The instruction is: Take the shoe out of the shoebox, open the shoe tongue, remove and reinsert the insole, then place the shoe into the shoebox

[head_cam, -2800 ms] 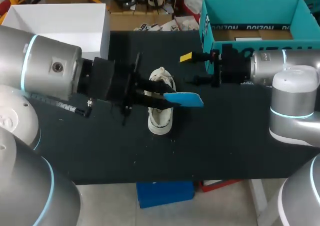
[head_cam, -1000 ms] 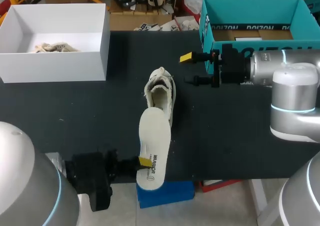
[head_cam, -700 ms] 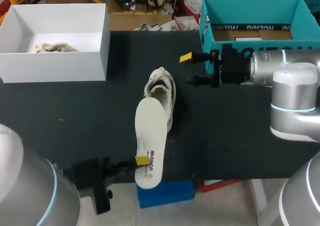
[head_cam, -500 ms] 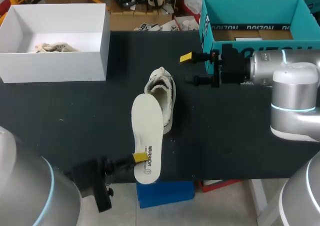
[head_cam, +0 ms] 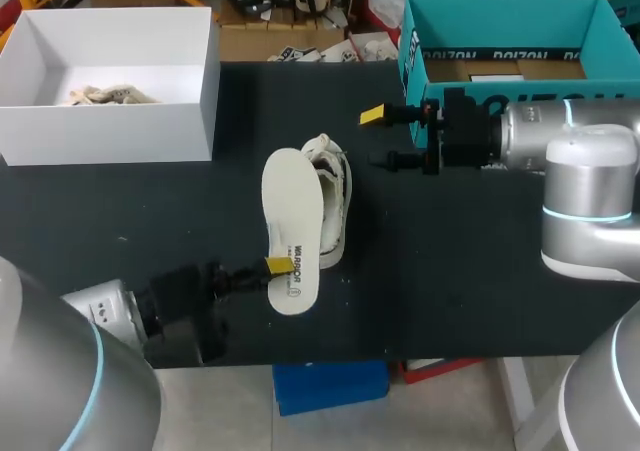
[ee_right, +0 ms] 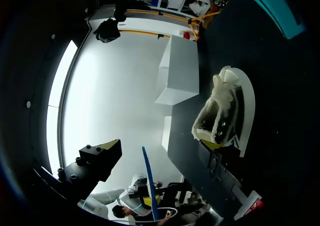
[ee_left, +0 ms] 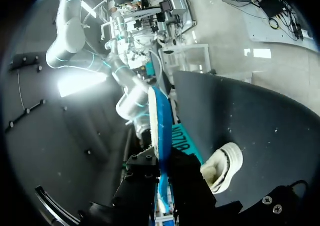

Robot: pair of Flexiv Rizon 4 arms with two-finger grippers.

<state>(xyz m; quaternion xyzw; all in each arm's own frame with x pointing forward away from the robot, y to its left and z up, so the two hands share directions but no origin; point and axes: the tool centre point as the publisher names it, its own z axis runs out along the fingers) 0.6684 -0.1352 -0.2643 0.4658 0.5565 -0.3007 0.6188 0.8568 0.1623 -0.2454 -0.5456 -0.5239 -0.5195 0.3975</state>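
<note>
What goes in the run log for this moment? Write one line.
left gripper: shut on white blue-backed insole, heel end | right gripper: open, empty | cream low-top shoe: on black table, insole out

Head view: bright, even overhead light; matte black table [head_cam: 450,271] takes almost no shine, shadows soft; white box [head_cam: 110,31] near washed out on its inner walls, faint shadow on the table beside it; insole [head_cam: 292,221] pale and clear against the dark; left arm [head_cam: 50,371] close to the lens, soft. Left wrist view: dim, one lamp flare overhead; table edge bowed. Right wrist view: broad white glare merging with the white box's walls.
</note>
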